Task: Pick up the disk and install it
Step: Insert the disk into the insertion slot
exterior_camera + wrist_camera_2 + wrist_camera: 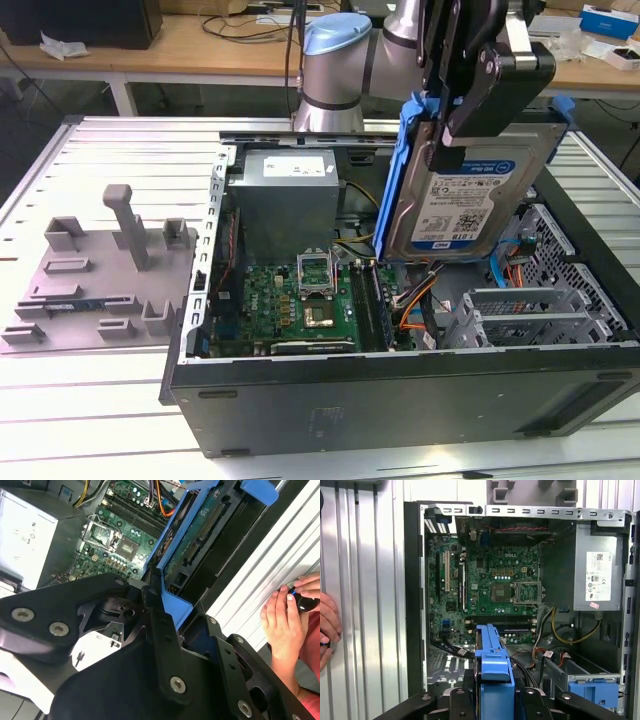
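Now, gripper [455, 140] clamped on blue-framed hard disk [470, 200]. Disk hangs on edge, tilted, above open computer case [400, 390], at exterior view's right, over drive cage [520, 310]. Risk: lower corner could snag orange cables [418, 296] or strike cage; tilted entry could jam.

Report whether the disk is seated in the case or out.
Out: the silver, blue-framed hard drive hangs on edge in the black claw, above the open black computer case.
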`<action>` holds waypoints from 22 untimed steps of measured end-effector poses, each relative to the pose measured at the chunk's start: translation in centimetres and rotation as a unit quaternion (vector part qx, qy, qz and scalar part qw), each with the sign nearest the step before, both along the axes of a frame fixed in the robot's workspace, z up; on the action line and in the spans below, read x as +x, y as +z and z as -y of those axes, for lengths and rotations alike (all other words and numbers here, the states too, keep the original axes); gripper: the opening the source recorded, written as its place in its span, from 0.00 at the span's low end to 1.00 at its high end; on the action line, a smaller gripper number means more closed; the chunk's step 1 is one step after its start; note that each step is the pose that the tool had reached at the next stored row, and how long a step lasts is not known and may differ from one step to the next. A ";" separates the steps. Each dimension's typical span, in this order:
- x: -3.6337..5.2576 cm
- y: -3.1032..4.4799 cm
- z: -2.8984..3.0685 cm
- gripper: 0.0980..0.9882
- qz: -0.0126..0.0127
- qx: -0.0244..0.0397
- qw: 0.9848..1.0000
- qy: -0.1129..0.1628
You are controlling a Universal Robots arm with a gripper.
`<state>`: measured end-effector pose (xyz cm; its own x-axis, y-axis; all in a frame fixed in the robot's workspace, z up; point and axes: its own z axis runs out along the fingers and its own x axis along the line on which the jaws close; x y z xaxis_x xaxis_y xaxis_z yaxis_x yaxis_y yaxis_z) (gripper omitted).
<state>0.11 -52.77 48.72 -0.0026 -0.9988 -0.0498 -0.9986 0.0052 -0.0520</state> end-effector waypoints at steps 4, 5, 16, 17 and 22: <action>0.00 0.00 0.00 0.30 0.000 0.000 1.000 0.000; 0.00 0.00 0.00 0.30 0.000 0.000 1.000 0.000; 0.30 -0.26 0.41 0.30 -0.001 -0.004 1.000 0.000; 0.42 -0.31 0.52 0.30 -0.001 -0.004 1.000 0.000; 1.54 -0.63 0.91 0.30 -0.001 -0.006 1.000 0.000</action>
